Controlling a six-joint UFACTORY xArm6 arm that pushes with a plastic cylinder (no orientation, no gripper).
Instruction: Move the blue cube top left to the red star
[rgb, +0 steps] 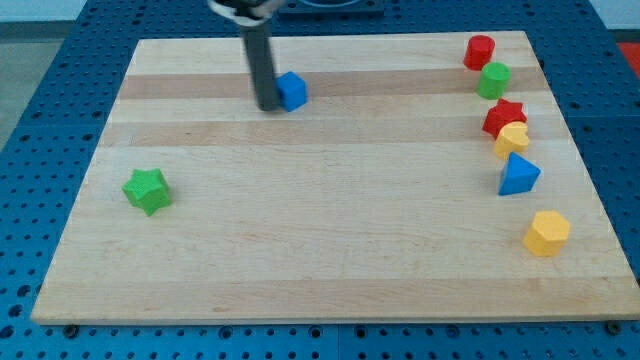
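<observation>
tool tip (269, 106) touching blue cube (292, 90) | red star (504, 116) far right

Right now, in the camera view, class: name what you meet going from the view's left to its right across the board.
green star → my tip → blue cube → red star → yellow hexagonal block
</observation>
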